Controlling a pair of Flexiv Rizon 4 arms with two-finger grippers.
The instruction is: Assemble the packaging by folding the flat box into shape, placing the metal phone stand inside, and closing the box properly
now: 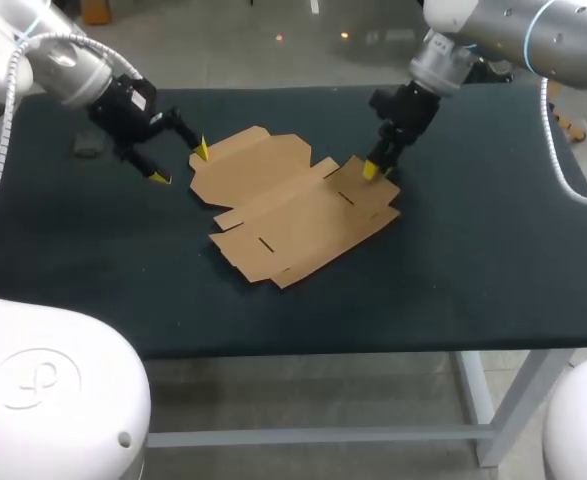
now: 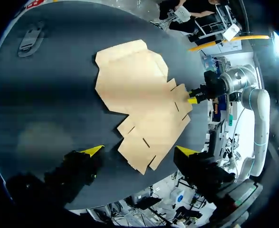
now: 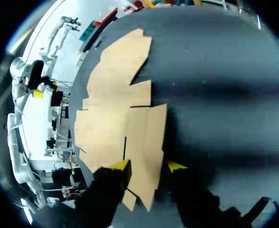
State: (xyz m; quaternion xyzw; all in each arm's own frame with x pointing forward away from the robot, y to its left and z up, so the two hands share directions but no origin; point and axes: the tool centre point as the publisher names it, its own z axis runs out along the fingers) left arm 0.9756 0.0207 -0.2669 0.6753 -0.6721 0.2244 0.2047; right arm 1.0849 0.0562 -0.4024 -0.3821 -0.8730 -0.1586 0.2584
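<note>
Cardboard box (image 1: 293, 205) (flat) beneath right gripper (image 1: 377, 171)

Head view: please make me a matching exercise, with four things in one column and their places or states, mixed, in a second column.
1 flat box
2 left gripper
3 right gripper
4 metal phone stand

A far left on the table, apart from the box
B unfolded, mid-table
C over the box's right flap
D open, beside the box's left edge

Pairs: 1-B, 2-D, 3-C, 4-A
</note>
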